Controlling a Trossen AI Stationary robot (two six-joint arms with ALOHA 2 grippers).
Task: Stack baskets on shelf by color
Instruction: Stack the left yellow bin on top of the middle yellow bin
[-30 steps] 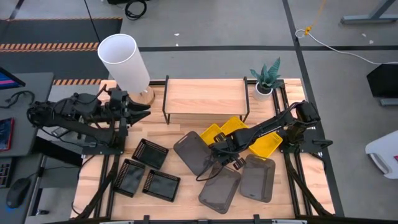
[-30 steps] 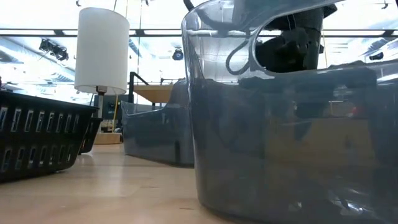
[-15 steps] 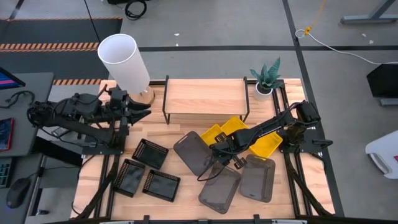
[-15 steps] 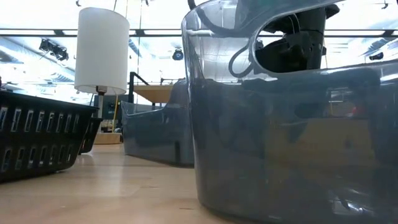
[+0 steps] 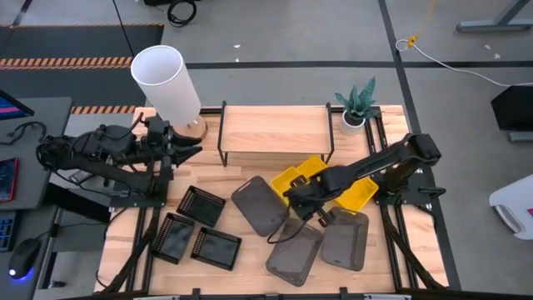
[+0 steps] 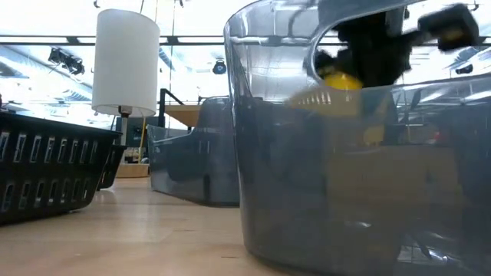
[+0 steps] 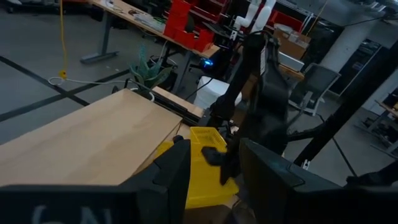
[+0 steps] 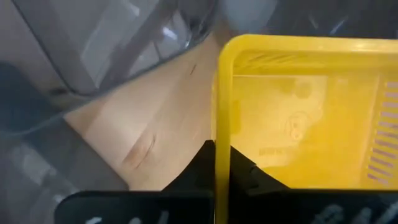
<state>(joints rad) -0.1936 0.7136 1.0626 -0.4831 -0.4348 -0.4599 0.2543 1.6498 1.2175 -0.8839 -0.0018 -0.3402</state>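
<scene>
In the overhead view the right pincer sits just right of the picture's centre, pinching the rim of a yellow basket; its wrist camera shows the two dark fingers pressed onto either side of that basket's yellow wall. Two more yellow baskets lie beside it, under the right arm. Three grey baskets spread across the lower middle of the counter, and three black mesh baskets sit at lower left. The shelf stands at the top centre with nothing on its plank. The left pincer waits at the left of the picture near a white lamp, its fingers spread. A small potted plant stands at the shelf's right end.
</scene>
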